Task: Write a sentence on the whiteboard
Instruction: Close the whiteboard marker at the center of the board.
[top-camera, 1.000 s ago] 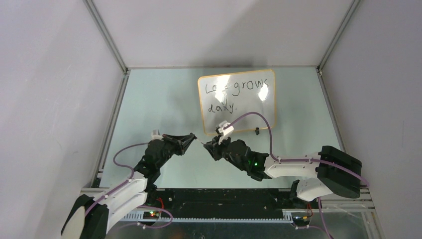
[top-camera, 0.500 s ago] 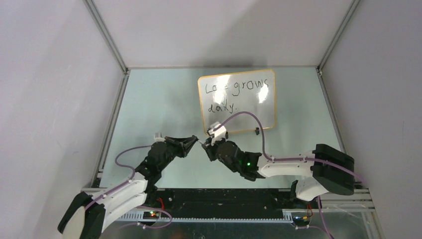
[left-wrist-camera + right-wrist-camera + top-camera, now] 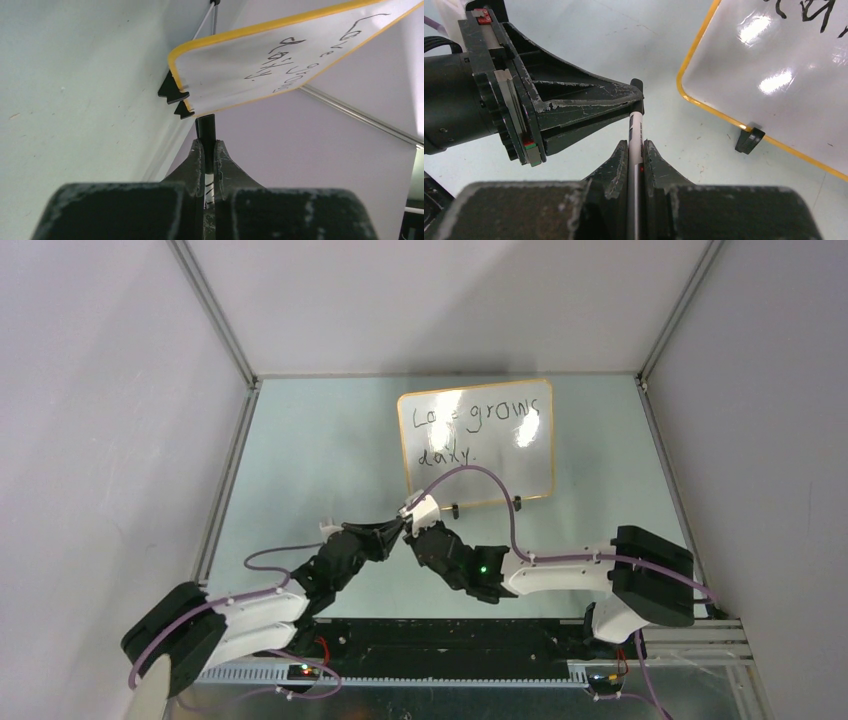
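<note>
The whiteboard (image 3: 476, 462) stands at the back centre of the table, with the sentence (image 3: 480, 425) in black in two lines, "Love grows daily." It also shows in the left wrist view (image 3: 235, 65) and the right wrist view (image 3: 784, 100). My right gripper (image 3: 412, 533) (image 3: 636, 145) is shut on the white barrel of a marker (image 3: 636, 127). My left gripper (image 3: 399, 524) (image 3: 209, 145) meets it from the left and is shut on the marker's black end (image 3: 206, 129). Both are in front of the board's lower left corner.
The right arm's purple cable (image 3: 480, 472) arcs in front of the board's lower edge. A black stand foot (image 3: 749, 140) sits near the right gripper. Grey enclosure walls and metal rails (image 3: 228, 480) bound the pale green table (image 3: 300, 450).
The left gripper has moved a little right, and the right gripper has turned. The left gripper's fingers still hold the marker's end.
</note>
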Robot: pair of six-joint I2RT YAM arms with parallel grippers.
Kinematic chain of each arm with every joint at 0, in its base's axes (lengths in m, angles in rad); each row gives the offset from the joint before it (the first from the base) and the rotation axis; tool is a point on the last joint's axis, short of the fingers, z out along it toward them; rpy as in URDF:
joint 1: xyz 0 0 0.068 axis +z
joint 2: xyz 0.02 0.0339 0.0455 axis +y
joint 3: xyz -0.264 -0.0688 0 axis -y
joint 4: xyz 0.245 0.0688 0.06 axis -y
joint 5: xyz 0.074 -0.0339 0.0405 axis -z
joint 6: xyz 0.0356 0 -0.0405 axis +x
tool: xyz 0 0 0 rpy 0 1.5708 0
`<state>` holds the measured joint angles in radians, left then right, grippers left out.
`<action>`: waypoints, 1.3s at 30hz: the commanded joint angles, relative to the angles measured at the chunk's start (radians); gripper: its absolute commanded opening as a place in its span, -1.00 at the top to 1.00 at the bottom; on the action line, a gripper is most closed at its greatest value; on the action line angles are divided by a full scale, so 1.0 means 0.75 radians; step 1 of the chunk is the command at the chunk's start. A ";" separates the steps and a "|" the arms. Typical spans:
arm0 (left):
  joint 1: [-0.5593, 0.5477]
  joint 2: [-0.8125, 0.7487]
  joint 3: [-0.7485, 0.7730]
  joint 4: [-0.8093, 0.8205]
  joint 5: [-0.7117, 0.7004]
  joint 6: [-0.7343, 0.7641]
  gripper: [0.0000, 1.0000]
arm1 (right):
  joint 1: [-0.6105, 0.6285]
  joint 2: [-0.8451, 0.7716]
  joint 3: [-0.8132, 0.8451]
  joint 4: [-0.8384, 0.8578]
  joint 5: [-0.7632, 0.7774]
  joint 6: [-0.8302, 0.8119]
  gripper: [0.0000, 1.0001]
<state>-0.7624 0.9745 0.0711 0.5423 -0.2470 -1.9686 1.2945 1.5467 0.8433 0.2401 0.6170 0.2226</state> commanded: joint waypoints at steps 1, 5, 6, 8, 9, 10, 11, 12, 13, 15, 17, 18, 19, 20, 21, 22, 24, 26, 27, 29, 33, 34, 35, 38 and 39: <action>-0.181 0.099 0.115 0.533 0.345 -0.097 1.00 | -0.058 0.035 0.049 0.062 -0.077 0.030 1.00; -0.252 0.185 0.113 0.665 0.287 -0.130 1.00 | -0.094 0.005 0.042 0.007 -0.109 0.074 1.00; -0.267 0.184 0.116 0.663 0.277 -0.129 1.00 | -0.110 0.001 0.042 -0.027 -0.126 0.099 1.00; -0.278 0.156 0.118 0.611 0.260 -0.121 1.00 | -0.140 -0.021 0.041 -0.081 -0.161 0.133 1.00; -0.279 0.123 0.116 0.587 0.243 -0.117 1.00 | -0.148 -0.040 0.041 -0.099 -0.173 0.151 1.00; -0.279 0.103 0.109 0.530 0.223 -0.110 1.00 | -0.162 -0.048 0.042 -0.132 -0.191 0.156 1.00; -0.278 0.063 0.106 0.469 0.212 -0.103 1.00 | -0.168 -0.066 0.042 -0.148 -0.213 0.166 1.00; -0.279 0.039 0.103 0.437 0.191 -0.097 1.00 | -0.181 -0.075 0.042 -0.184 -0.222 0.174 1.00; -0.279 -0.012 0.102 0.351 0.180 -0.085 1.00 | -0.190 -0.099 0.042 -0.203 -0.248 0.192 1.00; -0.278 -0.098 0.114 0.160 0.151 -0.066 0.91 | -0.215 -0.136 0.042 -0.261 -0.293 0.217 1.00; -0.278 -0.194 0.139 -0.097 0.116 -0.044 0.48 | -0.241 -0.184 0.043 -0.333 -0.327 0.242 1.00; -0.277 -0.228 0.156 -0.180 0.085 -0.037 0.30 | -0.263 -0.224 0.043 -0.381 -0.343 0.249 1.00; -0.273 -0.289 0.164 -0.328 0.067 -0.027 -0.03 | -0.276 -0.248 0.044 -0.418 -0.387 0.267 1.00; -0.271 -0.318 0.167 -0.382 0.034 -0.024 -0.17 | -0.305 -0.287 0.045 -0.458 -0.409 0.276 1.00; -0.261 -0.369 0.164 -0.456 0.022 -0.020 -0.35 | -0.320 -0.309 0.050 -0.501 -0.466 0.285 1.00; -0.254 -0.394 0.149 -0.478 0.007 -0.018 -0.41 | -0.350 -0.346 0.054 -0.529 -0.488 0.287 1.00; -0.216 -0.460 0.132 -0.543 -0.001 -0.009 -0.49 | -0.383 -0.386 0.080 -0.639 -0.522 0.293 1.00; -0.188 -0.547 0.138 -0.647 -0.014 0.019 -0.51 | -0.412 -0.409 0.132 -0.782 -0.570 0.289 1.00; -0.180 -0.567 0.150 -0.723 -0.036 0.052 -0.51 | -0.428 -0.411 0.179 -0.899 -0.603 0.289 1.00; -0.154 -0.620 0.190 -0.868 -0.079 0.125 -0.51 | -0.455 -0.403 0.259 -1.093 -0.654 0.283 1.00; -0.076 -0.689 0.291 -1.117 -0.194 0.356 -0.52 | -0.493 -0.327 0.401 -1.490 -0.701 0.252 1.00; -0.040 -0.707 0.307 -1.139 -0.211 0.480 -0.54 | -0.493 -0.323 0.421 -1.537 -0.685 0.248 1.00; -0.024 -0.714 0.339 -1.150 -0.243 0.546 -0.55 | -0.493 -0.320 0.430 -1.615 -0.681 0.243 1.00; 0.046 -0.712 0.419 -1.206 -0.302 0.872 -0.62 | -0.494 -0.312 0.451 -1.741 -0.697 0.219 1.00; 0.055 -0.705 0.475 -1.229 -0.331 0.928 -0.62 | -0.492 -0.289 0.457 -1.764 -0.701 0.204 1.00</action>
<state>-0.7650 0.4446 0.3069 -0.2749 -0.3672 -1.6112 0.9257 1.3018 1.1423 -0.8345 0.1242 0.4118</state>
